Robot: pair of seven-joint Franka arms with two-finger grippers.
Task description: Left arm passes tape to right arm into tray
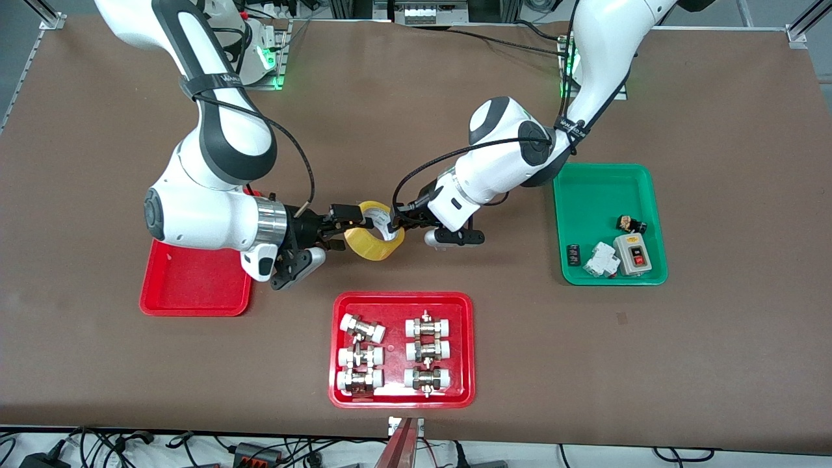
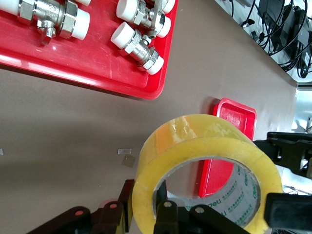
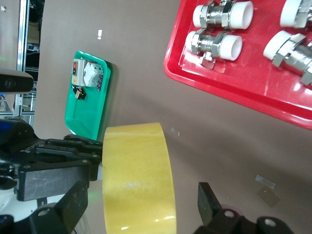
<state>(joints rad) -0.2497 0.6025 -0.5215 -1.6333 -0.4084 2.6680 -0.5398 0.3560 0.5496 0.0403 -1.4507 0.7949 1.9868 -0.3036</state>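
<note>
Holding the tape (image 1: 372,233) up over bare table between the two arms, the left gripper (image 1: 398,221) is clamped tight on the roll's wall, one finger inside the core and one outside, so the roll stands on edge and turned toward the right arm. The right gripper (image 1: 346,221) is at the roll's other side w/ jaws fully spread: in the right wrist view one finger (image 3: 209,202) stands clear of the yellow band (image 3: 136,178), w/ nothing gripped yet. Judging by that, the step in hand is the handover. To do it well, the right gripper should prob. straddle the roll's wall, close firmly, and only then should the left let go; releasing early would drop the roll onto the table. Both grippers are close, so fingers should stay off each other. After that, the red tray (image 1: 195,283) under the right arm's wrist, toward that arm's end of the table, is the drop spot; it looks bare. Not the red tray of fittings (image 1: 402,350) nearer the front camera, nor the green tray (image 1: 608,221) at the left arm's end. Writing: green print runs round the core's inside (image 2: 239,197), too curved and cut off to read for sure. Strap on the right arm (image 1: 211,83) has lettering, illegible.
</note>
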